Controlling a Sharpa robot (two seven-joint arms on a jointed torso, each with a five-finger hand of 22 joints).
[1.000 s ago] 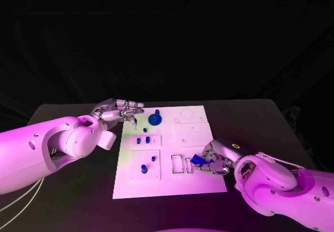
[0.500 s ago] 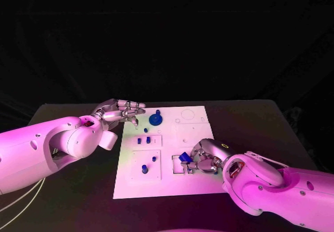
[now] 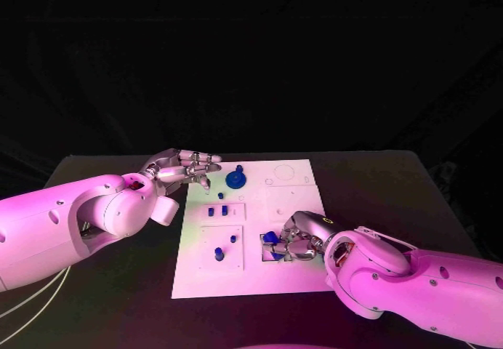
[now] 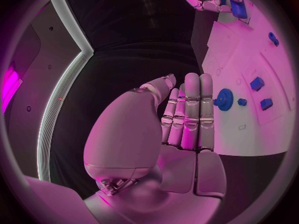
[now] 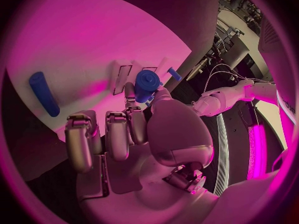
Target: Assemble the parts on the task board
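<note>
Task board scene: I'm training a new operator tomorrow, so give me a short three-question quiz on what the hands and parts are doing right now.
1. True or false: the right hand holds a small blue part over the slots at the near middle of the task board.
2. Multiple choice: where is the left hand?
A. pressing the blue gear
B. at the board's far left corner, fingers apart, holding nothing
C. gripping a part at the board's near edge
3. Fill in: the blue gear lies near the board's ____ edge.

Key: 1 true; 2 B; 3 far.
</note>
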